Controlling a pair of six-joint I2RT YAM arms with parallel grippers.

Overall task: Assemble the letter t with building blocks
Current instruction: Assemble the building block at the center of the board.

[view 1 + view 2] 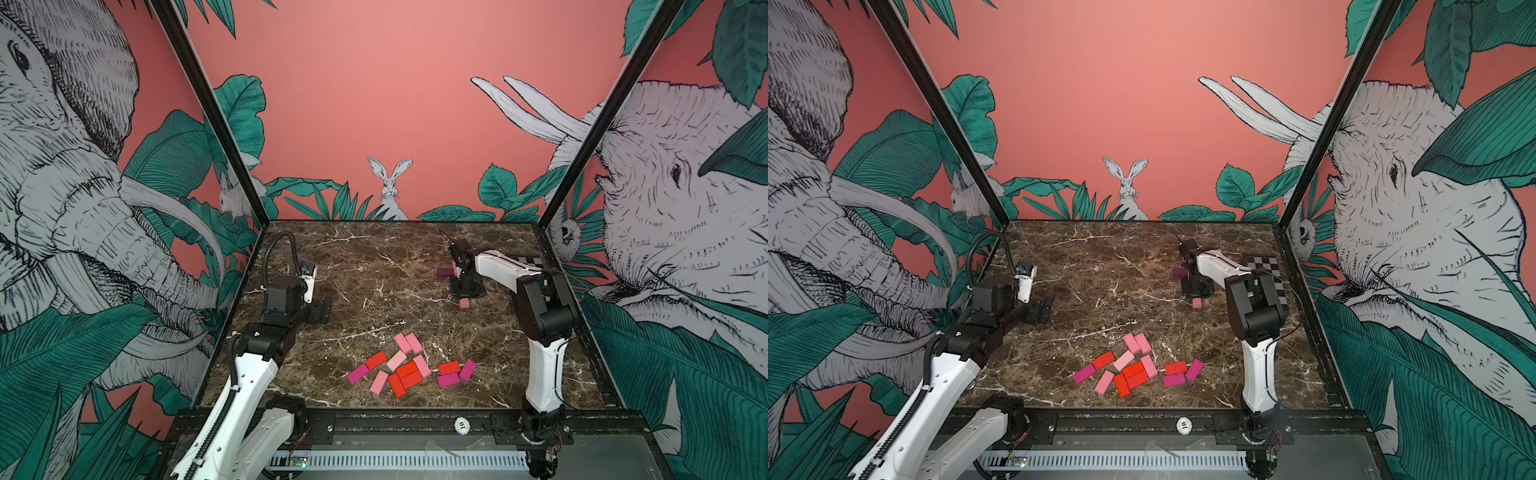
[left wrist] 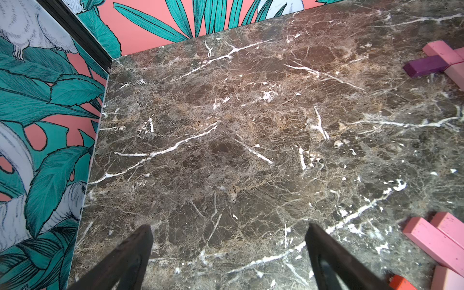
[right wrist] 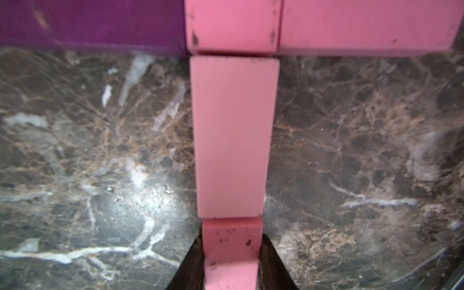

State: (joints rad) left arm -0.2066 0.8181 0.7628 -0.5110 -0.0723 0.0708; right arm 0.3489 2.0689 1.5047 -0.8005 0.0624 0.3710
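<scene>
Left gripper [image 2: 229, 228]: jaws wide apart, empty, over bare marble tabletop [image 1: 374, 257].
Loose building blocks [image 1: 409, 370]: red, pink, magenta; clustered front centre.
T-shape, far right: purple block [image 3: 100, 22] and pink crossbar blocks [image 3: 351, 22], pink stem block [image 3: 233, 135].
Right gripper [image 3: 232, 241]: clamped on end stem block [image 3: 231, 266].

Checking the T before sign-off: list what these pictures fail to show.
Crossbar: right wrist view, far side cut off by the frame edge.
Held pink block: same view, near end cut off; the right tool clamps its sides.
Stem: both top views, right arm hides it; little beyond the purple block shows.
Loose pile: left wrist view, cut off by the frame edge.
Checkered board: top views, partly behind the right arm.
</scene>
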